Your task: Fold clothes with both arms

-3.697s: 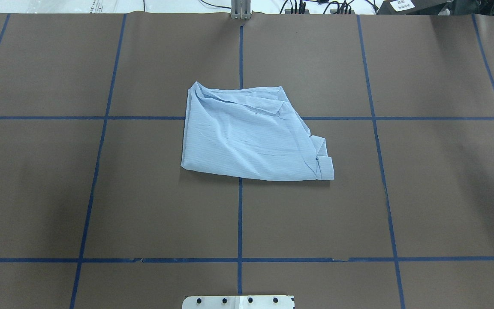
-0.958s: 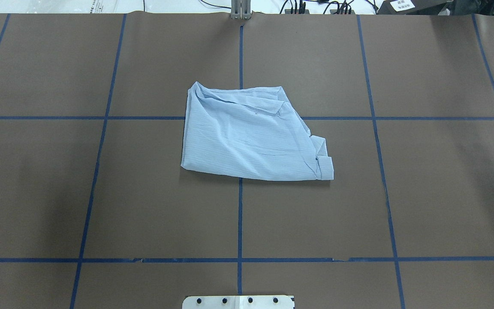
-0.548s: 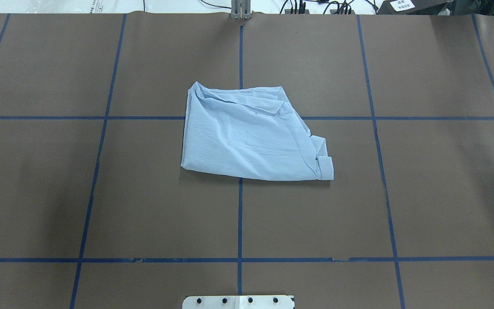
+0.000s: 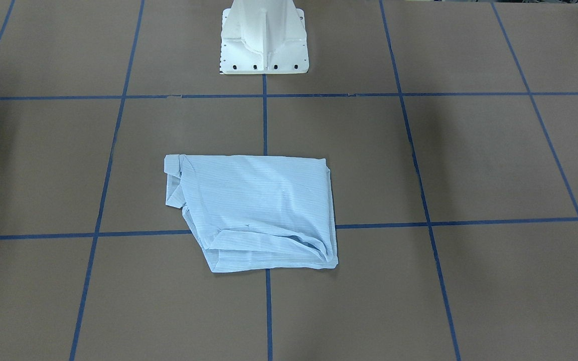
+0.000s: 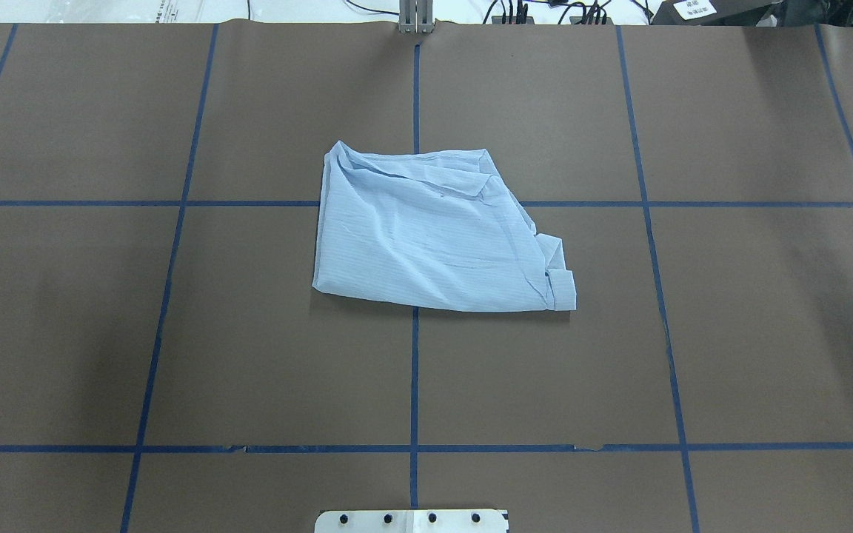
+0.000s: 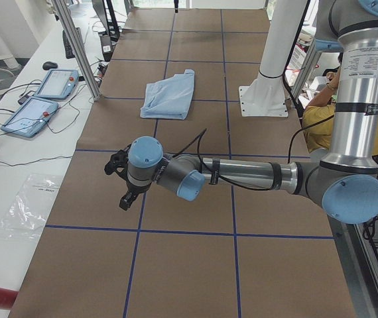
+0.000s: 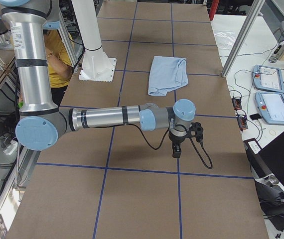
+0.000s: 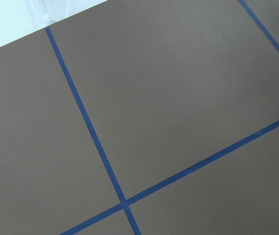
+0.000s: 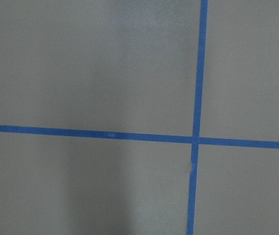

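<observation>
1. Left gripper hangs out at 9 o'clock and right gripper at 3. The fold looks finished, so any retreat should go up and away, clear of the cloth.
2. Jaw gap: both wide open. Neither gripper carries or touches anything.
3. Shirt lies folded at table centre, cuff at its 4 o'clock.
</observation>
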`<state>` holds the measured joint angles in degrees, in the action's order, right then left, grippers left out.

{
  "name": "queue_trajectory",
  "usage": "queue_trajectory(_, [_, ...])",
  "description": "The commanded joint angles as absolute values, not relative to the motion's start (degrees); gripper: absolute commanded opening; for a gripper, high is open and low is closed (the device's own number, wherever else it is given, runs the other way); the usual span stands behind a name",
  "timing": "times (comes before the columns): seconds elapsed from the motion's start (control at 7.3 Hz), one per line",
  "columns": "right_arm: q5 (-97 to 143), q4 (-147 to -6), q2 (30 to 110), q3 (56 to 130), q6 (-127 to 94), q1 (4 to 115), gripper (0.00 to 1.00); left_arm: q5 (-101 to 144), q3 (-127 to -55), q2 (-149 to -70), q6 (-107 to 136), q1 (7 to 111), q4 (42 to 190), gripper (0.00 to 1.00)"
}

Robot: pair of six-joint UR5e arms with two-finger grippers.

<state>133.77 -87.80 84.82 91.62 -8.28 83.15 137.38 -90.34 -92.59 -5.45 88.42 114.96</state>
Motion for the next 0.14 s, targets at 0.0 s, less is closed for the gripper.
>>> queue_trajectory(0.0, [133.68, -87.63, 84.81, 91.58, -8.35, 83.14, 1.0, 137.37, -90.26, -92.72, -5.45, 88.33, 114.96, 1.0])
